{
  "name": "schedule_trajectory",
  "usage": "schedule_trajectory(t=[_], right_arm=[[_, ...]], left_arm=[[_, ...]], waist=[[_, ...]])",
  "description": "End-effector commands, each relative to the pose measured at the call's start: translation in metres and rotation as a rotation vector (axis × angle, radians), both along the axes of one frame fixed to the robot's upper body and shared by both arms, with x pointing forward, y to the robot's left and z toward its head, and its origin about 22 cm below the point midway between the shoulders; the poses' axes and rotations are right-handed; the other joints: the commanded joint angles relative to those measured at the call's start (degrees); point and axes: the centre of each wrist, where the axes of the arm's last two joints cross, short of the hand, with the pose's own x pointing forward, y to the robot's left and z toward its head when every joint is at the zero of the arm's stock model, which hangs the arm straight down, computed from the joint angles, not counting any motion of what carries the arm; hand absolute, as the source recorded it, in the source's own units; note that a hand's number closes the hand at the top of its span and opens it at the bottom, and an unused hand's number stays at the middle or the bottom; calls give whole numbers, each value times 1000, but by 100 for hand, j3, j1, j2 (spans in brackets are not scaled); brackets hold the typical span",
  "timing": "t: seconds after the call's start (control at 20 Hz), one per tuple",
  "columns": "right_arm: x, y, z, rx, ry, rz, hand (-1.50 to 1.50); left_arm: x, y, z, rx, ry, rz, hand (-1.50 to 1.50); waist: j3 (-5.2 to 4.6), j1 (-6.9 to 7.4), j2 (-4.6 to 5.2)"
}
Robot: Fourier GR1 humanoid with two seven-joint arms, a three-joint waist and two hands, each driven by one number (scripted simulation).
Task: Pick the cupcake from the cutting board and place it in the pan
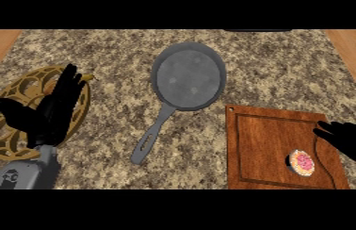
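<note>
Cupcake: it is lying nearest to us, on the lower right part of the cutting board – pink top with a pale rim, seeming tipped a little on its side, though I cannot tell this for sure.

Right hand: it is showing at the right edge of the view, over the board's right border. Fingers are straight and a little apart, holding nothing. The cupcake is lying just below and left of it, near but not touching.

Left hand: it is resting at the left side, fingers straight and apart, pointing up, over a round golden trivet. It is holding nothing.

Which hand is nearer: the right one, clearly – the left hand is standing well apart from the board, with the pan's handle between.

Pan: it is sitting farther back, in the middle of the granite counter, nothing inside. Its long axis is running from the handle end at lower left to the round bowl at upper right.

Coming move, as I judge: the right hand is needing to come down and a little leftward onto the cupcake, then carry it up and left to the pan's bowl.
</note>
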Motion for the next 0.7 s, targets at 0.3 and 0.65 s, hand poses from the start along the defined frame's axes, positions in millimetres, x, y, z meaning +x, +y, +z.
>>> schedule_trajectory(t=[0.3,0.65], right_arm=[[-6,36,-9,3,-27,-1,-150],[12,41,-20,-59,-13,-62,-150]], left_arm=[[2,-5,-5,-2,9,0,0],[13,-16,5,15,-7,17,0]], waist=[[2,3,3],[2,1,7]])
